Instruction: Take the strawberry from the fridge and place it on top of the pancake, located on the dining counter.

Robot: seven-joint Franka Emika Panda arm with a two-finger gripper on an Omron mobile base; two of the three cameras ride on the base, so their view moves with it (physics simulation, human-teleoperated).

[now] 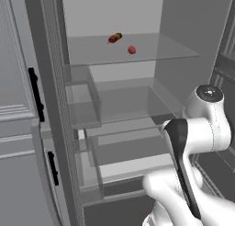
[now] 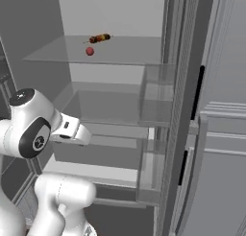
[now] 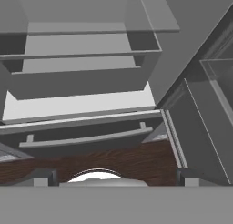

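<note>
open fridge (image 1: 183,46), strawberry (image 1: 131,49) on glass shelf (image 1: 156,48)

Elongated dark red-and-orange item (image 1: 115,37) (image 2: 100,38), lying on its side toward the back of the upper level, tilted slightly, apart from the small red fruit beside it. Pale grey panelled cupboards (image 1: 13,105) (image 2: 226,134) flanking the open appliance, fitted with short black vertical handles (image 1: 36,94) (image 2: 197,91), one above another. Dark brown wood-grain floor (image 3: 113,161) seen low down in the hand view, beneath a long grey bar handle (image 3: 86,139).
</note>
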